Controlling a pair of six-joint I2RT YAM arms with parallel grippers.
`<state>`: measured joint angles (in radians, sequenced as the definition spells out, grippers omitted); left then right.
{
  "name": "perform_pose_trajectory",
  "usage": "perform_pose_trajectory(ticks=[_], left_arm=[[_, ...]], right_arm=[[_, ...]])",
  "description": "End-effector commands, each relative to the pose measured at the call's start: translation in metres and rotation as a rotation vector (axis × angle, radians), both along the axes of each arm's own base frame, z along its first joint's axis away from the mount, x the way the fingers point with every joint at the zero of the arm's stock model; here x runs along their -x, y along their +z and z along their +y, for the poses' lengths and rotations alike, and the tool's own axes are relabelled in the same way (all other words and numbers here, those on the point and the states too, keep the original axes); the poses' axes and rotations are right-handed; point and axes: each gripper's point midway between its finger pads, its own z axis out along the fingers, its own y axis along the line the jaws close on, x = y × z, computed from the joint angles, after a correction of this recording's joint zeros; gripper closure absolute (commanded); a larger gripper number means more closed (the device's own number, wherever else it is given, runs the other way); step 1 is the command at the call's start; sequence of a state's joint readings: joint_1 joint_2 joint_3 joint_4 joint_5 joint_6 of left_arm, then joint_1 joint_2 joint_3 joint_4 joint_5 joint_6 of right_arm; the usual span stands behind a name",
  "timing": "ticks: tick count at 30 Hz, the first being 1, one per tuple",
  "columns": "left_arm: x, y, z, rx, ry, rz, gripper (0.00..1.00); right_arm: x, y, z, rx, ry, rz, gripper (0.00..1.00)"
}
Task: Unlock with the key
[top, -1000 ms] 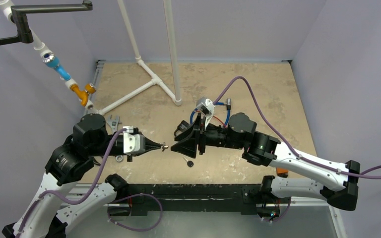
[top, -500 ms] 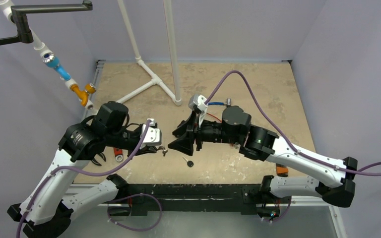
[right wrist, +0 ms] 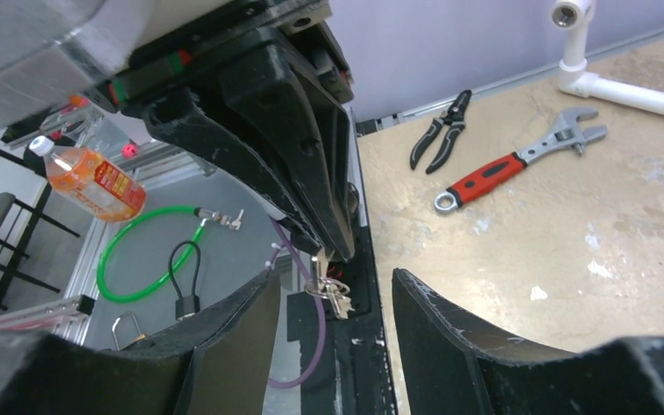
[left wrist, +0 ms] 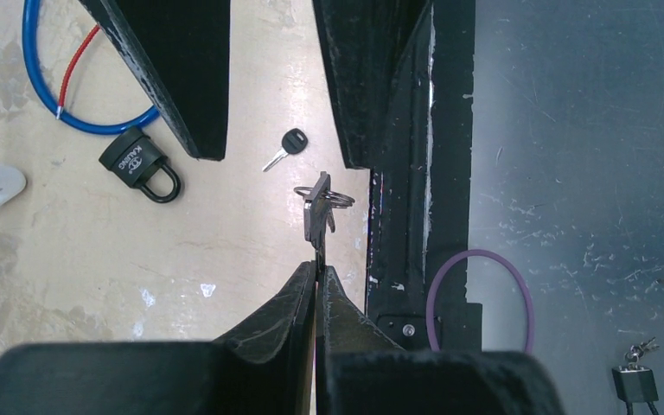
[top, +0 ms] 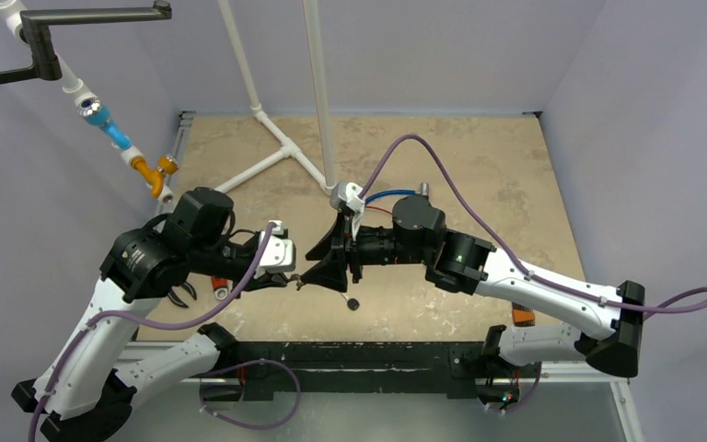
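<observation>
My left gripper (left wrist: 318, 266) is shut on a small metal key (left wrist: 318, 212) with a split ring, which sticks out past its tips. From the right wrist, the same key (right wrist: 333, 294) hangs between the spread fingers of my open right gripper (right wrist: 333, 275), without touching either. From above, the two grippers meet tip to tip at the key (top: 302, 284). A black padlock (left wrist: 134, 162) on a blue cable (left wrist: 43, 86) lies on the table under the right arm. A second key with a black head (top: 352, 302) lies loose nearby.
A red-handled wrench (right wrist: 501, 169) and black pliers (right wrist: 441, 130) lie on the table behind my left arm. A white pipe frame (top: 276, 152) stands at the back. The black rail (top: 359, 354) marks the table's near edge; below it lie an orange bottle (right wrist: 91, 177) and a green cable (right wrist: 138, 251).
The right arm has swung left, bringing its open fingers around the key. The left arm lowered and turned inward, still gripping the key, then stayed nearly still.
</observation>
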<state>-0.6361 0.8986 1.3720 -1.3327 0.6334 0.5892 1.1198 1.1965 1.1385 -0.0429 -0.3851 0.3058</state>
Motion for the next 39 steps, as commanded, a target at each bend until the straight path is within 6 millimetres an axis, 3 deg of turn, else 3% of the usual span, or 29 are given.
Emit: perform_pose_trajectory(ticks=[1,10,15,18,26,39], left_arm=[[0.003,0.010,-0.003,0.028,-0.026,-0.016,1.00],[0.001,0.012,-0.005,0.028,-0.024,-0.014,1.00],[0.000,0.012,-0.006,0.026,-0.020,-0.011,1.00],[0.000,0.012,-0.005,0.022,-0.019,-0.008,1.00],[-0.006,0.027,-0.005,0.040,0.004,-0.060,1.00],[-0.010,0.040,-0.009,0.088,0.040,-0.075,1.00]], right_arm=[[0.008,0.024,0.009,-0.086,0.064,-0.037,0.50],[0.012,0.012,0.019,-0.049,0.091,-0.031,0.59],[0.011,0.009,0.018,-0.041,0.084,-0.033,0.80],[0.009,0.004,0.018,-0.027,0.072,-0.034,1.00],[0.006,-0.017,0.011,0.031,0.035,-0.021,1.00],[0.011,-0.013,0.010,-0.008,0.040,0.008,1.00]])
